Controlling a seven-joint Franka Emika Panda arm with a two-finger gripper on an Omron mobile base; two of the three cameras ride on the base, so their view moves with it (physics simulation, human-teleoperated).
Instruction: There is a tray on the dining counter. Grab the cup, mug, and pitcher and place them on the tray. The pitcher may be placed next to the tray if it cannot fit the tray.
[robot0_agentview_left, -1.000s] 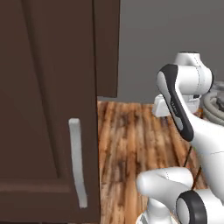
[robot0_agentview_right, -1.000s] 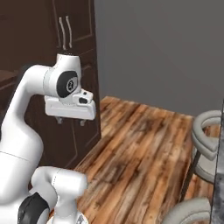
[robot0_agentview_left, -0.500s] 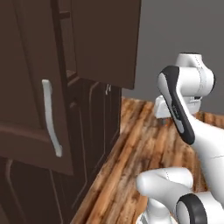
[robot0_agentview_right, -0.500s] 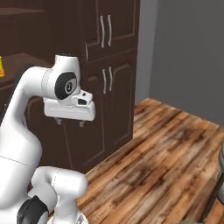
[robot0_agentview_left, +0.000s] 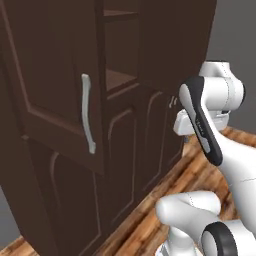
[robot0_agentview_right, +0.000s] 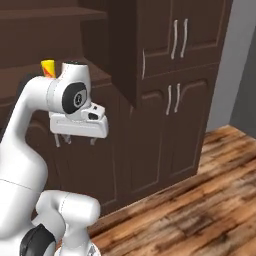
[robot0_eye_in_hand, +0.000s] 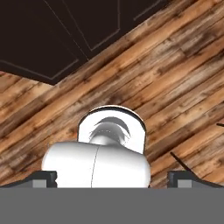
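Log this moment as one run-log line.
phase: approaching cabinet | gripper: open, empty, pointing down over wood floor | cup: on open cabinet shelf behind arm | cabinet door: open

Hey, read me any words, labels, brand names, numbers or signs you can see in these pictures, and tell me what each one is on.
None: no readable text.
The cup on the cabinet shelf carries a red-orange mark, but it is a shape, not lettering.
The cabinet doors and wood floor carry no writing.
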